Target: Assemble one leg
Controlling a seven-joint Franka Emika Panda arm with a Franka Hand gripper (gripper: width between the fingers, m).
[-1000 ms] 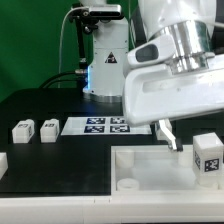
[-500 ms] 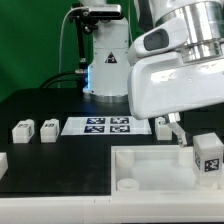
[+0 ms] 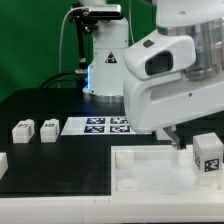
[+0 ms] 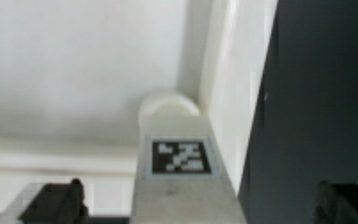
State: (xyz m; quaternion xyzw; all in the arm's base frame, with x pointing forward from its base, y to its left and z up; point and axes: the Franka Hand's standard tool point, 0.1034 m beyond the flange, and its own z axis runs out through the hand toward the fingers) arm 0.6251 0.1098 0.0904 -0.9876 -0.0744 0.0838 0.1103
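Note:
One leg (image 3: pixel 207 156), a stubby white block with a black-and-white tag, stands on the right end of the large white tray-like piece (image 3: pixel 150 165). In the wrist view the leg (image 4: pixel 179 150) lies between my two dark fingertips (image 4: pixel 51 200), touching neither of them. My gripper (image 4: pixel 197 205) is open and empty. In the exterior view only one dark finger (image 3: pixel 173 137) shows, just to the exterior view's left of that leg. Two more legs (image 3: pixel 22 129) (image 3: pixel 48 130) lie on the black table at the exterior view's left.
The marker board (image 3: pixel 105 126) lies in the middle of the table behind the tray-like piece. A white part (image 3: pixel 2 160) pokes in at the exterior view's left edge. The robot base (image 3: pixel 100 60) stands at the back. The arm's white body hides the right rear.
The arm's body has turned. The visible finger has shifted slightly to the exterior view's right, toward the leg on the tray-like piece.

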